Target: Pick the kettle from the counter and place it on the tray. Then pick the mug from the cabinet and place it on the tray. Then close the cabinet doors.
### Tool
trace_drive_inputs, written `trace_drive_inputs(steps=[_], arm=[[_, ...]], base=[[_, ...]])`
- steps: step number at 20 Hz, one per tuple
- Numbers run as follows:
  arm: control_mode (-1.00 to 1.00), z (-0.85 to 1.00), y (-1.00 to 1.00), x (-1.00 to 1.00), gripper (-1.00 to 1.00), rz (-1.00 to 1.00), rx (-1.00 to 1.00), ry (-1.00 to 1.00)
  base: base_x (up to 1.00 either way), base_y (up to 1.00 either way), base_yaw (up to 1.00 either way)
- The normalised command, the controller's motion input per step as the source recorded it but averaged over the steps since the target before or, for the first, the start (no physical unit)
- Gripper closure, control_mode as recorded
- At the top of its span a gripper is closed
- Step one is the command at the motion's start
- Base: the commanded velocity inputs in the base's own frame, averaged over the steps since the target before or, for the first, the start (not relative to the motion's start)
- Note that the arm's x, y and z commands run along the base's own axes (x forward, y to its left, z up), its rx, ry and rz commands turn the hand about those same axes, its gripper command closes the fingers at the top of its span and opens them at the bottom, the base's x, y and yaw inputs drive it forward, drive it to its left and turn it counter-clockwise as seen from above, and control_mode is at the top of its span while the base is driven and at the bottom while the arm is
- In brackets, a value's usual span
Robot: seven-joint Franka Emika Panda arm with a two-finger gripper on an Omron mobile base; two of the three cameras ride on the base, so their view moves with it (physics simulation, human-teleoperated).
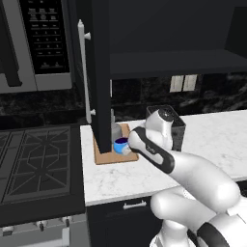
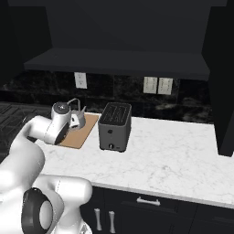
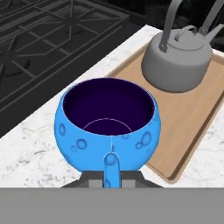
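Observation:
My gripper point(image 3: 111, 176) is shut on the handle of the bright blue mug point(image 3: 108, 127), which stays upright with its dark inside showing. The mug point(image 1: 120, 144) is low over the near edge of the tan tray point(image 3: 192, 113); I cannot tell whether it touches the board. The grey kettle point(image 3: 177, 61) stands on the tray's far part, its loop handle up. In the left base view the kettle point(image 1: 116, 131) is half hidden behind the open black cabinet door point(image 1: 99, 72). The cabinet point(image 2: 119, 61) above is open, its dark shelf bare.
A black toaster point(image 2: 114, 125) stands on the white counter point(image 2: 173, 155) just right of the tray point(image 2: 80, 130). The black stovetop point(image 1: 34, 159) lies left of the counter, under the microwave point(image 1: 38, 43). The right cabinet door point(image 2: 221, 91) also hangs open.

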Motion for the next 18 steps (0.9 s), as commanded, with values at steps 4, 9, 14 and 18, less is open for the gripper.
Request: trace_drive_inputs(steps=[4,9,14,18], arm=[[-1.0,-0.32,0.03,0.39,1.0,0.0,-0.05,0.06],[-1.0,-0.36,0.0,0.22,1.0,0.0,-0.05,0.02],[-1.0,-0.3,0.07,0.1,1.0,0.0,-0.02,0.0],[-1.0,-0.25,0.11,0.2,1.0,0.0,0.0,0.0]], base=[[0.0,0.0,0.0],[0.0,0.0,0.0],[0.0,0.0,0.0],[0.0,0.0,0.0]])
